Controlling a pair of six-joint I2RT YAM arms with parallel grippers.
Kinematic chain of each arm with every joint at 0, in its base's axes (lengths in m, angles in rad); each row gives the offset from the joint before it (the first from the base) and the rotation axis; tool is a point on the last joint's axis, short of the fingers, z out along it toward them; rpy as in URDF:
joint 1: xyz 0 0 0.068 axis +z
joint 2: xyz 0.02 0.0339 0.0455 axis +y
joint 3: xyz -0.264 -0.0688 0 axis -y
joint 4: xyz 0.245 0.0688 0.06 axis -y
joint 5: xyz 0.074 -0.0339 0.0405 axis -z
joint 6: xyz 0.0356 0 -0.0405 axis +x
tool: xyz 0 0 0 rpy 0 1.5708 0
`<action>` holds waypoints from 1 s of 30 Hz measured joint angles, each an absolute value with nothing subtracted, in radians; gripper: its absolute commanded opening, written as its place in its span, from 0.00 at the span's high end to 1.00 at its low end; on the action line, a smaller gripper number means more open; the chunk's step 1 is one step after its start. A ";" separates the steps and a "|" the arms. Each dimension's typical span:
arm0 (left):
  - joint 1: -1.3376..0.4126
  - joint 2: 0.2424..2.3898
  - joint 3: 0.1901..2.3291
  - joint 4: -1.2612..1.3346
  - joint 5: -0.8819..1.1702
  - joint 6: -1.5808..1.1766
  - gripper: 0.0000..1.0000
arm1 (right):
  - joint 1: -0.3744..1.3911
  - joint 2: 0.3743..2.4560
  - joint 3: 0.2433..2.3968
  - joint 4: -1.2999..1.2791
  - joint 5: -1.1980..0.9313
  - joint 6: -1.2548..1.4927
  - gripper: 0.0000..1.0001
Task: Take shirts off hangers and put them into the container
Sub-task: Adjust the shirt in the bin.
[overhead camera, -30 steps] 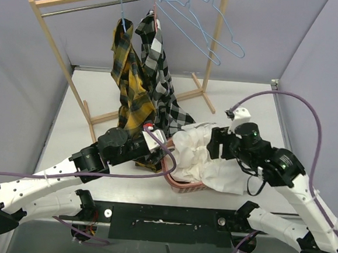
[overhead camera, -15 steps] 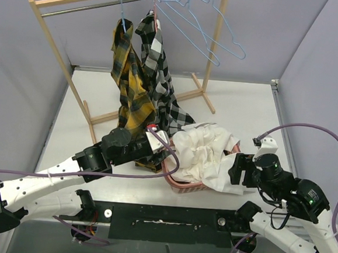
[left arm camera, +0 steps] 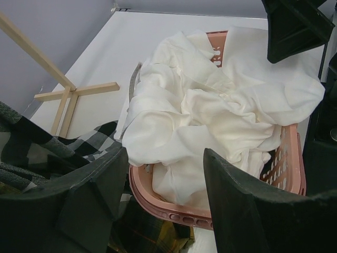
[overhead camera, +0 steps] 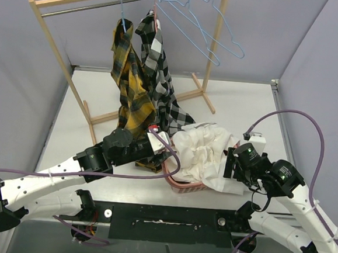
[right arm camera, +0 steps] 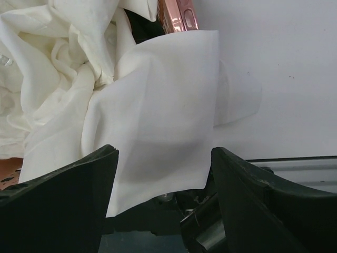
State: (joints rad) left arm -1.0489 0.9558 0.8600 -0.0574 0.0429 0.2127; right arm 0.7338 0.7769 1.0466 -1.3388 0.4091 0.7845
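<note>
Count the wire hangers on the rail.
4: a blue one in the plaid shirt, a pink-red one in the check shirt, two bare blue ones at the right.

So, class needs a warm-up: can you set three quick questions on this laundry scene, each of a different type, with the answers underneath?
1. True or false: the white shirt lies wholly inside the pink basket.
2. How many shirts hang from the rail? A one, B two, C four.
3. Fill the gap: the two bare hangers are light ____.

Key
1. False: part of it drapes over the rim onto the table.
2. B
3. blue
</note>
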 measured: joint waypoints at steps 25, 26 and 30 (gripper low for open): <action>-1.068 0.928 0.860 -0.058 0.050 0.213 0.42 | 0.730 0.813 1.025 -1.349 0.430 0.823 0.92; -1.068 0.928 0.860 -0.058 0.050 0.213 0.42 | 0.728 0.812 1.025 -1.347 0.433 0.822 0.95; -1.068 0.928 0.860 -0.058 0.050 0.213 0.42 | 0.727 0.808 1.025 -1.342 0.434 0.820 1.00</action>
